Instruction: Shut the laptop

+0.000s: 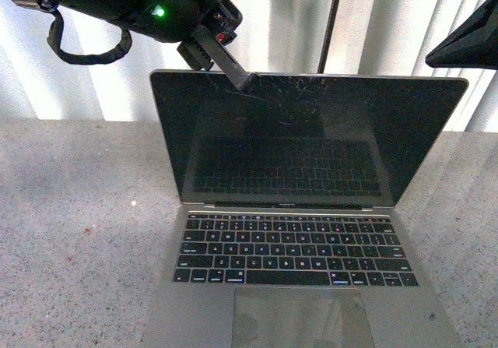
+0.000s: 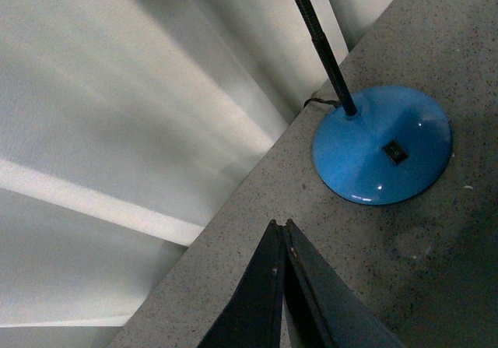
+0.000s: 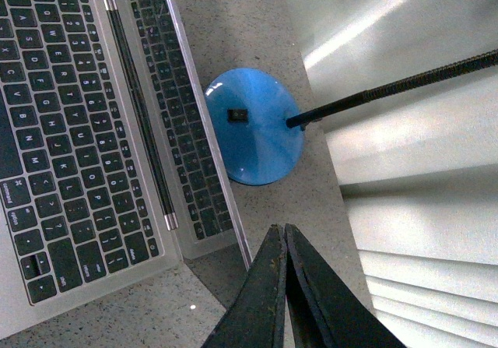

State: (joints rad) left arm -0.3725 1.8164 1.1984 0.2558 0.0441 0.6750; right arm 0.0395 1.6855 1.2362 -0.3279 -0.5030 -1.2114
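We see the laptop (image 1: 288,247) open in the middle of the grey counter (image 1: 70,247), its dark screen (image 1: 311,138) upright and facing us. Our left jaws are pressed together, their tip at the screen's top edge; whether they touch it we cannot tell. Our right jaws, pressed together too, hang high near the screen's right corner. A blue lamp base (image 3: 261,142) stands just behind the lid.

Not much to read here tbh. The laptop (image 1: 303,239) has white legends on its black keys, right beside the right hand (image 3: 282,235), but they're too small to make out. The tiny wording on the strip under the screen is just a blur too
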